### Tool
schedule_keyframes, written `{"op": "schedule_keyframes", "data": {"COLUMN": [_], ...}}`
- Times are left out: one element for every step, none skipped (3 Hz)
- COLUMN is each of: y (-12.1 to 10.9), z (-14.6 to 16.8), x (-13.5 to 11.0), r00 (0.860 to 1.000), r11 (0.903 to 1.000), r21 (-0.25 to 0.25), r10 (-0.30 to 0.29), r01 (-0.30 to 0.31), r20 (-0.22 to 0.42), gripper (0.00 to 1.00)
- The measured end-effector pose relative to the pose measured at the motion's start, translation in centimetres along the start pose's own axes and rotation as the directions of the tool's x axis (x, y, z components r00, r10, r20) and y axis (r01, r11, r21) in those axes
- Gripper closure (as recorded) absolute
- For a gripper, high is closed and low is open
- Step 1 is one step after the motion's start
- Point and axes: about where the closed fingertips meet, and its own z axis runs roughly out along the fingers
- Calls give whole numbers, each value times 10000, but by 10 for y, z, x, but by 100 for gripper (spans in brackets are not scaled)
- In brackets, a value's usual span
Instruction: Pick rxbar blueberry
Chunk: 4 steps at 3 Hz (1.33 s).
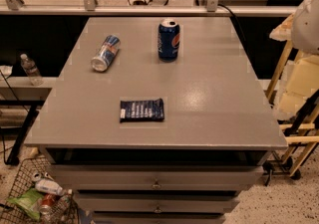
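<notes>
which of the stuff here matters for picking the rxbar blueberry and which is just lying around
For the job:
rxbar blueberry, flat on the table, near its front edge
pincer, partly in view at the right edge

Just lying about:
Pepsi can, upright
silver-blue can, on its side
water bottle, on a ledge at left
wire basket, on the floor

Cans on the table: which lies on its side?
The silver-blue energy drink can, tipped over left of the upright Pepsi can. The gripper is partly in view at the right edge.

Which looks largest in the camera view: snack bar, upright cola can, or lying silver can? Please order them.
Tied first: snack bar and upright cola can; they look alike, and the bar is nearer the camera.
Smallest: lying silver can, slimmer.
The gripper is partly in view at the right edge.
</notes>
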Motion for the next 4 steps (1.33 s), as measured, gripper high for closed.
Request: {"op": "schedule_keyframes", "data": {"y": [0,0,6,18], "z": [0,4,20,39], "x": [0,-21,-62,-105], "r00": [10000,9980,9865,9674], "r11": [10000,9993,9923,9771], "r21": [0,-60,-331,-587], "r10": [0,-364,-1145,-1926], "r01": [0,367,1191,2045], "r20": [0,521,1168,1643], "gripper": [0,0,0,0]}}
